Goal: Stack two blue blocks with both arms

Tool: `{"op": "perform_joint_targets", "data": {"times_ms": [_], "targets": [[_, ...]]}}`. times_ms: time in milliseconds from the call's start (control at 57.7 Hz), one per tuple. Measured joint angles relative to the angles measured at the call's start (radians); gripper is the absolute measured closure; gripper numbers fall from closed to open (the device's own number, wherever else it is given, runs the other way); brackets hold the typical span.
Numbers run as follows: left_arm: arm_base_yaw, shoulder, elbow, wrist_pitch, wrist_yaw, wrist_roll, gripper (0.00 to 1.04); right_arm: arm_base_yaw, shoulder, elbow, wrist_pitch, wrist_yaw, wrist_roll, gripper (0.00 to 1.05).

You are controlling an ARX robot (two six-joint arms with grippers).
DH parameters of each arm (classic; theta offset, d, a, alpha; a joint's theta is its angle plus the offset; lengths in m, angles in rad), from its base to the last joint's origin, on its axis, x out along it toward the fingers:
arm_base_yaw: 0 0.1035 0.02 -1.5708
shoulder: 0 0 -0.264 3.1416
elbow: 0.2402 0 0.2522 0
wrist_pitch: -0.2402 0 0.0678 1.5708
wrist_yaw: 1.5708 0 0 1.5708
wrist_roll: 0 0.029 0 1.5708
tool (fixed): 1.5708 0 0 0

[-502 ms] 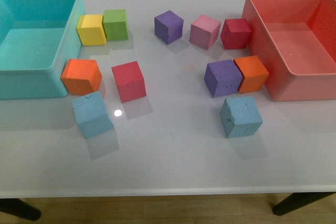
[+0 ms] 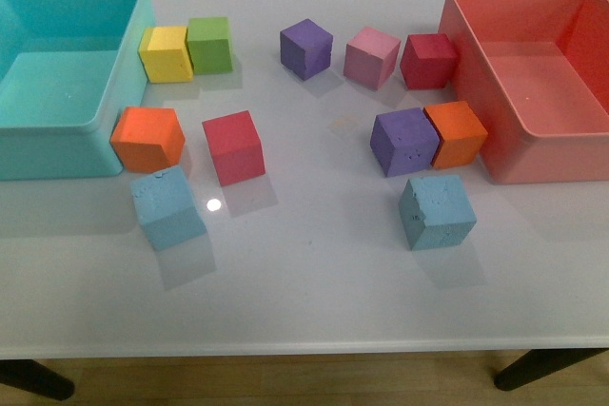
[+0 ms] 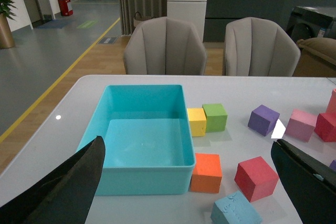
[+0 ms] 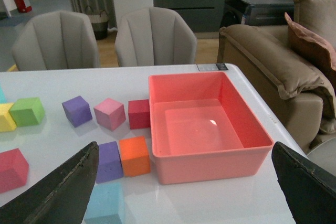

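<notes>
Left block and right block sky-blue — bin turquoise, tray coral, table white.

Open-plan office lounge: grey chairs, brown sofa

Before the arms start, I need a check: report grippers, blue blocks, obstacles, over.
Left gripper, right gripper open, empty. Left blue block, right blue block apart, unstacked. Orange cube close behind left one, purple cube behind right.

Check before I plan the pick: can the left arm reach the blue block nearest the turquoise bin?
Probably yes: the left gripper is open and the blue block lies just ahead, top bare, only the orange and red cubes close.
</notes>
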Motion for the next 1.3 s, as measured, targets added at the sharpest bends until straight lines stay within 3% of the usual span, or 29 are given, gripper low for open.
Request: {"op": "perform_joint_targets", "data": {"times_ms": [277,346,398,675,883,1057,1299], "targets": [[0.000,0.000,0.000,0.000,0.000,0.000,0.09,0.000,0.000,0.000,0.000,0.000,0.000,0.09],[0.000,0.000,0.000,0.000,0.000,0.000,0.09,-0.010,0.166,0.099,-0.237,-0.022,0.008,0.09],[0.000,0.000,0.000,0.000,0.000,0.000,0.09,-0.022,0.357,0.153,-0.288,-0.023,-0.005,0.09],[0.000,0.000,0.000,0.000,0.000,0.000,0.09,-0.012,0.940,0.240,0.075,-0.024,-0.119,0.09],[0.000,0.000,0.000,0.000,0.000,0.000,0.09,0.102,1.393,0.369,0.299,0.008,-0.153,0.09],[0.000,0.000,0.000,0.000,0.000,0.000,0.09,0.192,1.656,0.482,0.351,0.027,-0.144,0.09],[0.000,0.000,0.000,0.000,0.000,0.000,0.09,0.230,1.874,0.600,0.370,0.039,-0.061,0.09]]}}
